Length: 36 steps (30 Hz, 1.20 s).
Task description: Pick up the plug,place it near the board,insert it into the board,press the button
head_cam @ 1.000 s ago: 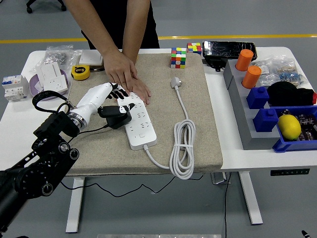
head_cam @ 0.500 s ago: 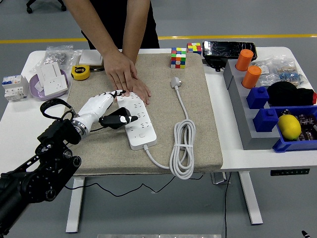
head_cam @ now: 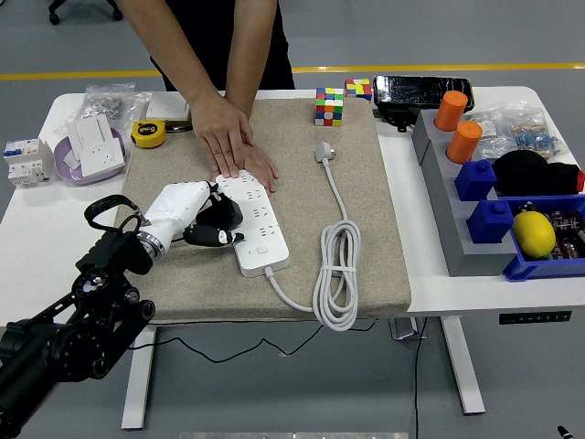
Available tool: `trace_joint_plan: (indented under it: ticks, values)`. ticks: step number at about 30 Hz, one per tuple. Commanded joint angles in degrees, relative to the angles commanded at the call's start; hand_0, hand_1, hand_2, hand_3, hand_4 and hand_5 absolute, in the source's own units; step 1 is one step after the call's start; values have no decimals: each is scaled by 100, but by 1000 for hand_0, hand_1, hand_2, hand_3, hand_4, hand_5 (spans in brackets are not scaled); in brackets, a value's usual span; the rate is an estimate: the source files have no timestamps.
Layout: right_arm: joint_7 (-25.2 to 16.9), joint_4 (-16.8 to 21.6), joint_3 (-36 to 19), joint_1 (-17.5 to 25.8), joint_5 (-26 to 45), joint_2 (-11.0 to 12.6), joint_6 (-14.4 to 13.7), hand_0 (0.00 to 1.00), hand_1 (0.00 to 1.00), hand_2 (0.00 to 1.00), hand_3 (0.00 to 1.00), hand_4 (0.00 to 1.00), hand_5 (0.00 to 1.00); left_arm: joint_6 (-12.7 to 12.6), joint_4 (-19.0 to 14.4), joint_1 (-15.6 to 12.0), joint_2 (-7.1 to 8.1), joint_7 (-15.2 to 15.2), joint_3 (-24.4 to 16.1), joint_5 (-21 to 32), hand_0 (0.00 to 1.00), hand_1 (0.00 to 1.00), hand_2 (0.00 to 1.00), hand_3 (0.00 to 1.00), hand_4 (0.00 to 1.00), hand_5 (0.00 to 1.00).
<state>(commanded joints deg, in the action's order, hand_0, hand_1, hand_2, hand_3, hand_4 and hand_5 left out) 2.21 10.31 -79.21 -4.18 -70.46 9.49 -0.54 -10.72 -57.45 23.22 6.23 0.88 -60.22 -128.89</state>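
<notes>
A white power strip (head_cam: pixel 257 223) lies on the beige mat (head_cam: pixel 356 274), its cable coiled to the right and ending in a white plug (head_cam: pixel 324 151). My left hand (head_cam: pixel 212 222) is curled around a black plug (head_cam: pixel 221 219) at the strip's left edge, the plug pressed against the strip's sockets. A person's hand (head_cam: pixel 228 137) lies flat on the strip's far end and holds it down. My right arm is out of sight.
Rubik's cubes (head_cam: pixel 329 106) stand at the mat's far edge. A yellow tape measure (head_cam: pixel 147 133) and a purple bowl (head_cam: pixel 84 154) with white parts sit at the far left. Grey and blue bins (head_cam: pixel 564 210) with orange cups and a lemon fill the right side.
My left hand moved down, keeping the black plug at the strip's left edge. The person's hand stayed put on the strip.
</notes>
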Motion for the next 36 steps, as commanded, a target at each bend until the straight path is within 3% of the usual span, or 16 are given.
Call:
trace_joint_plan:
  ticks: [1, 2, 7, 8, 14, 15, 19, 29, 36]
  values:
    - [0, 0, 0, 1, -2, 0, 0, 847, 783, 766, 806, 998, 998, -48, 4, -1, -4, -5, -1, -14, 556, 541, 386, 418, 814, 300]
    - [1, 0, 1, 3, -3, -1, 1, 847, 782, 765, 805, 998, 998, -95, 9, -2, -8, -14, -3, -16, 497, 396, 329, 382, 514, 371]
    - [-1, 0, 7, 2, -6, 1, 3, 847, 782, 765, 805, 998, 998, -233, 34, 3, -25, -46, -32, -111, 497, 396, 329, 382, 514, 371]
    - [-1, 0, 7, 2, -6, 2, 3, 847, 782, 766, 805, 998, 998, -240, 38, 3, -27, -47, -33, -111, 445, 325, 307, 399, 449, 333]
    - [1, 0, 2, 9, -10, 6, 4, 847, 782, 766, 805, 998, 998, -300, 49, -7, -26, -75, -44, -111, 445, 325, 307, 399, 449, 333]
    - [4, 0, -2, 10, -17, 6, 5, 846, 782, 765, 805, 998, 998, -305, 39, -6, -19, -85, -52, -111, 422, 310, 299, 397, 423, 270]
    - [0, 0, 4, 10, -6, 4, 3, 846, 782, 765, 805, 998, 998, -300, -23, -13, 12, -139, -92, -104, 422, 310, 299, 397, 423, 270]
    - [-1, 0, -8, -10, 10, -3, 0, 846, 782, 765, 805, 998, 998, -379, -226, -32, 160, -348, -153, 441, 414, 299, 286, 368, 403, 253]
    - [4, 0, -38, -7, 4, -7, -5, 846, 782, 765, 805, 998, 998, -249, -251, -126, 397, -329, -326, 460, 418, 300, 283, 367, 409, 256]
